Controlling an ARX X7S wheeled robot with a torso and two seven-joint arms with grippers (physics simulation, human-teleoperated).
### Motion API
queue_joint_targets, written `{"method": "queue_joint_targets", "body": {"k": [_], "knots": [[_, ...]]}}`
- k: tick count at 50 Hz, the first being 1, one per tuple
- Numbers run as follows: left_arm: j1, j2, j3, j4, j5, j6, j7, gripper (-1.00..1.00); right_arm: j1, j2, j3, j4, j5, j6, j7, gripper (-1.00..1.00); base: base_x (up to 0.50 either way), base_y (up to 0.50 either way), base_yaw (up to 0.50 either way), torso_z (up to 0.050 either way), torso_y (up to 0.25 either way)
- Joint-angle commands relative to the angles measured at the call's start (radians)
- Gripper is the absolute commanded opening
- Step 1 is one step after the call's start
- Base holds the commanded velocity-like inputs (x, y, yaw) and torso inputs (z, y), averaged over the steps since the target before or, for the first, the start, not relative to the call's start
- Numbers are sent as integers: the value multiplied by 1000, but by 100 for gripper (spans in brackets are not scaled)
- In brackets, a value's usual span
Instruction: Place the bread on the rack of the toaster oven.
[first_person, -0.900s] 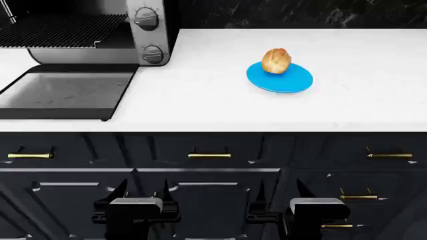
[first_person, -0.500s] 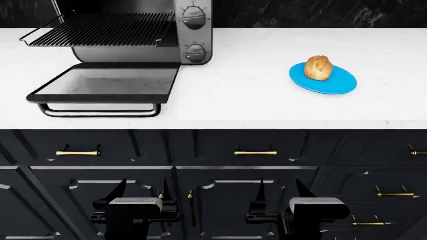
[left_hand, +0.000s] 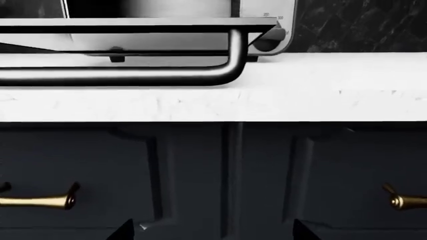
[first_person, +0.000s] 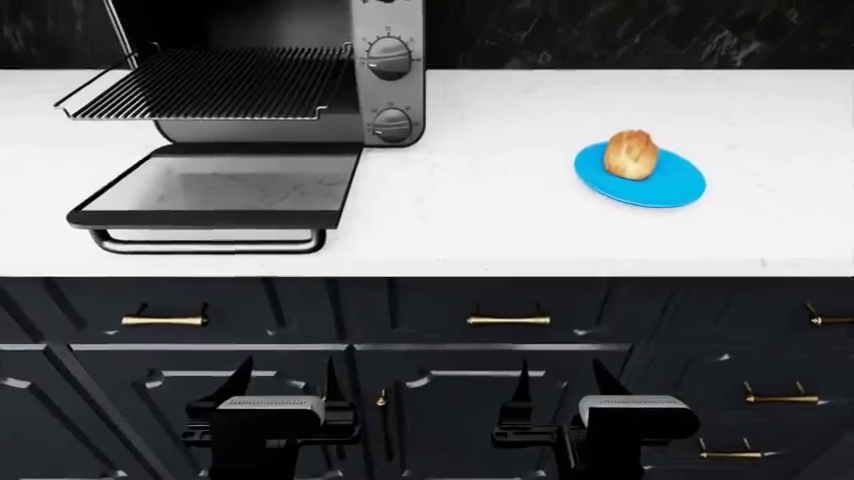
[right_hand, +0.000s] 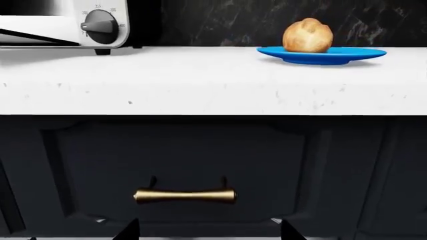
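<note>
The bread (first_person: 631, 155) sits on a blue plate (first_person: 667, 188), well apart from the toaster oven (first_person: 287, 75) rack (first_person: 200, 82), as 2 spread-jawed, empty grippers hang low; a loose grasp could roll it off.

Head view higher over the counter (first_person: 507, 230).

I see the toaster oven (first_person: 267, 75) at the left rear of the counter (first_person: 481, 220), its door (first_person: 220, 188) dropped flat toward me and the rack (first_person: 207, 82) drawn out above it. Well to the right the bread (first_person: 630, 155) sits on a plate (first_person: 661, 185). Both my grippers, left (first_person: 280, 385) and right (first_person: 561, 385), hang below the counter edge, before the cabinet drawers (first_person: 507, 320)
</note>
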Motion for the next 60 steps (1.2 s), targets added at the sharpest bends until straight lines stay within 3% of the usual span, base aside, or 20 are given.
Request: {"method": "queue_joint_targets", "body": {"k": [1, 17, 24, 25, 45, 47, 48, 49, 51, 53, 54, 60], "knots": [[-1, -13, 16, -2, -12, 6, -14, 100, 1, 14, -16, -2, 14, 5, 16, 100, 0, 0, 0, 50, 0], [-4, -31, 37, -3, -32, 9, -29, 100, 3, 31, -36, -5, 31, 14, 36, 100, 0, 0, 0, 50, 0], [-5, -41, 50, -2, -11, 8, -49, 100, 4, 37, -43, -4, 37, 11, 45, 100, 0, 0, 0, 0, 0], [4, 65, -76, -3, 93, 13, 73, 100, -4, -68, 80, -6, -71, 20, -78, 100, 0, 0, 0, 0, 0], [1, 36, -40, -38, 14, 109, -30, 100, -2, -19, 17, 9, -77, -30, 48, 100, 0, 0, 0, 0, 0], [-1, 25, -26, -49, 22, 138, -24, 100, 298, -75, -134, 62, -62, 270, 196, 100, 0, 0, 0, 0, 0], [-1, 21, -21, -48, 25, 137, -25, 100, 448, -72, -150, 100, -42, 357, 211, 100, 0, 0, 0, 0, 0], [-2, 19, -19, -51, 24, 145, -26, 100, 479, -68, -157, 93, -30, 375, 219, 100, 0, 0, 0, 0, 0], [-141, -52, -62, 249, -64, -155, -55, 100, 444, -47, -153, -4, -8, 373, 222, 100, 0, 0, 0, 0, 0], [-163, -66, -88, 520, -93, -455, -50, 100, 394, 0, -152, -203, 6, 509, 212, 100, 0, 0, 0, 0, 0], [-162, -73, -90, 536, -92, -579, -52, 100, 406, 4, -153, -217, 7, 536, 213, 100, 0, 0, 0, 0, 0], [-271, -128, -139, 642, -147, -774, -47, 100, 517, 47, -135, -345, 30, 784, 198, 100, 0, 0, 0, 0, 0]]}}
